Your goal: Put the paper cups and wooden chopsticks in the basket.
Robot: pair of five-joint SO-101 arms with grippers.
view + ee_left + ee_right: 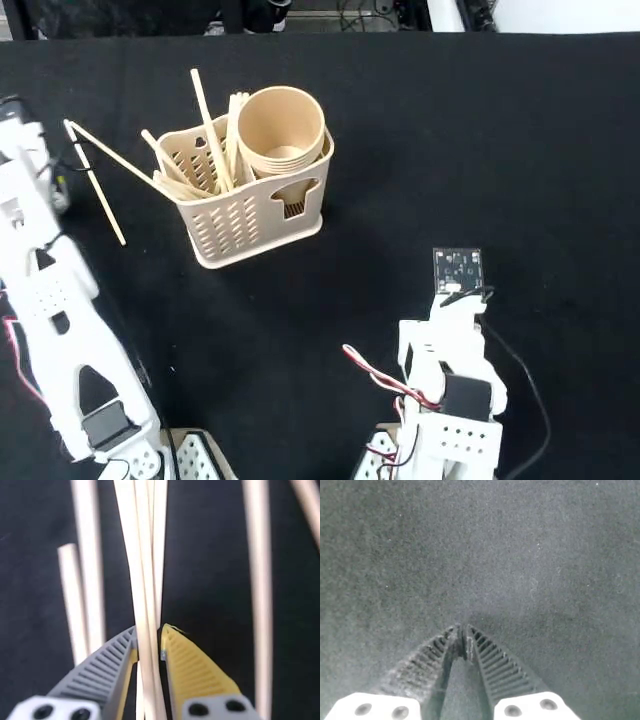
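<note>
A: Surface?
B: Table under black cloth [450,150], which takes up nearly all of high view. Rm behind: thin strip at far edge w/ cables [360,15].
A: Arms?
B: Left arm [50,320] runs along the left edge. Right arm [445,385] sits at the near edge, right of centre.
A: Task items?
B: Basket [255,215] upright, left of centre, far half of table. Paper cups [283,125] nested in one stack in its right end. Chopsticks [210,115] stand in its left end, tips above the rim.
A: Grippers?
B: Left gripper [147,630] pinched on held sticks [142,555], a thin bundle betw. its fingers; near basket, on its left. Right gripper [465,636]: fingertips together, nothing betw. them, over bare cloth.
</note>
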